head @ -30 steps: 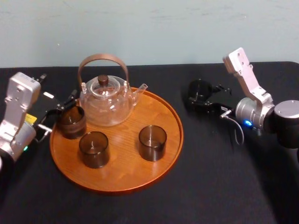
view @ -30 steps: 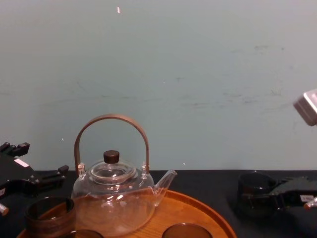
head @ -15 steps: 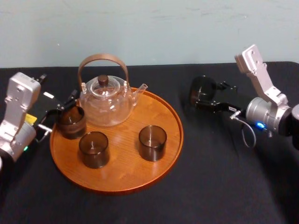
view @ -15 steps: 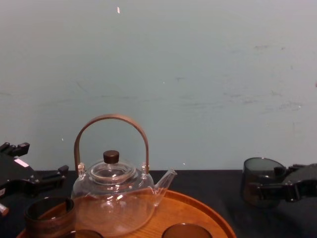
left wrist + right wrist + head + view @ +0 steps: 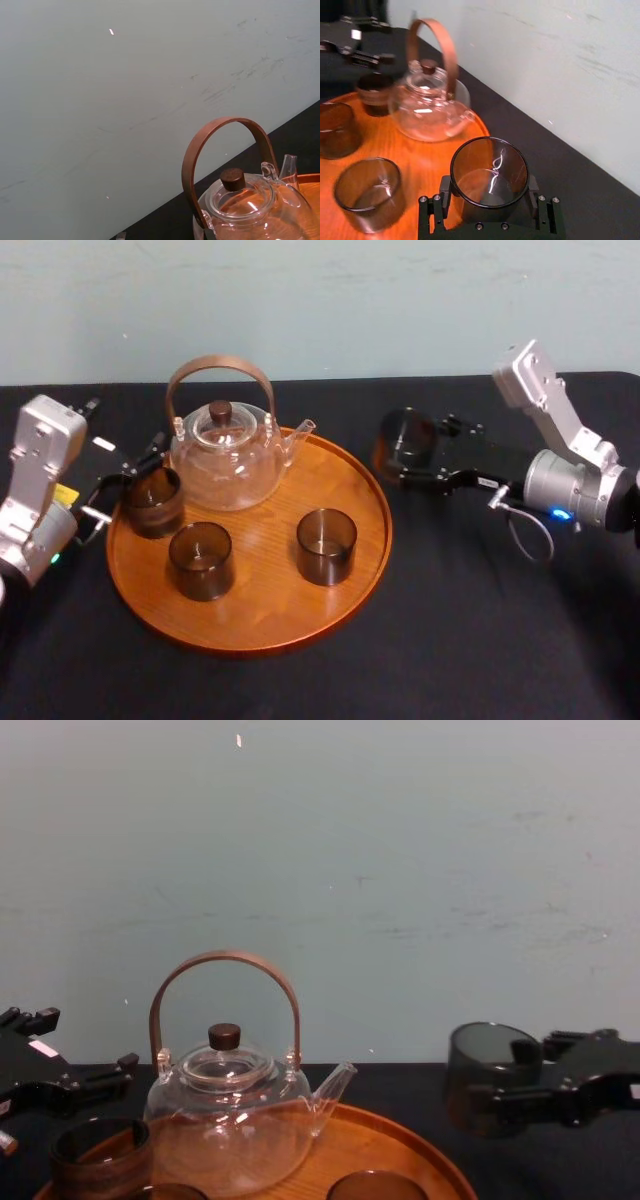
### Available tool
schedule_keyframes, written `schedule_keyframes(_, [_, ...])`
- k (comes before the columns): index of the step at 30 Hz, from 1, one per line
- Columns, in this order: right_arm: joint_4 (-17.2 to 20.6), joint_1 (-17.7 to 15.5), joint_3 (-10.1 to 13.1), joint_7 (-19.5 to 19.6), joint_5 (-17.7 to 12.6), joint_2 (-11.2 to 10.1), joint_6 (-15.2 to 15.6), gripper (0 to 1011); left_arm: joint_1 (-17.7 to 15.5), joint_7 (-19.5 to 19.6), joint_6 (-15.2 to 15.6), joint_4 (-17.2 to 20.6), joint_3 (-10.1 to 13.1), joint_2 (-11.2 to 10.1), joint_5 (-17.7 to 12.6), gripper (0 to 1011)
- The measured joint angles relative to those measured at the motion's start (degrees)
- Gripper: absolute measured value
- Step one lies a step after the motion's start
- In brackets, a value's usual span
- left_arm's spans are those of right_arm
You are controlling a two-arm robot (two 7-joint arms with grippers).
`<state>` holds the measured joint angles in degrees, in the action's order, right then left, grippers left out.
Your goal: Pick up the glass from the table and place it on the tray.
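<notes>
Smoky translucent glass (image 5: pixel 403 438), a squat open cylinder, is clamped in the right pincer (image 5: pixel 408 452) in our head view, with the low rim of the round wooden tray (image 5: pixel 250 642) just past its fingertips. The left pincer (image 5: pixel 135 480) hangs spread beyond the tray. From the right wrist we see black fingers (image 5: pixel 443 197) hugging the thin circular lip. In the chest view, the smooth grey wall shows beside the pincer, over the matte black table (image 5: pixel 410 1080).

Four smoky glasses (image 5: pixel 152 500) (image 5: pixel 201 560) (image 5: pixel 326 546) (image 5: pixel 404 438), one clear glass teapot (image 5: pixel 225 455), one round wooden tray (image 5: pixel 255 625), one black table (image 5: pixel 460 630).
</notes>
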<state>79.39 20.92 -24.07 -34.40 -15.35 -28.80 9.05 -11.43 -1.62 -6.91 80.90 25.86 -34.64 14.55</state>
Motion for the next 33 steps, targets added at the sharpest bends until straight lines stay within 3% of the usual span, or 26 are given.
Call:
schedule_keyframes(8, [-2.3, 2.8, -3.1, -3.1, -0.4, 0.6, -2.8, 898, 0.0, 0.0, 0.0, 0.0, 0.0, 0.0, 0.0, 1001])
schedule_keyframes(33, [-13.2, 9.8, -9.7, -6.5, -0.8, 5.0, -8.9, 898, 0.0, 0.0, 0.0, 0.0, 0.0, 0.0, 0.0, 1001])
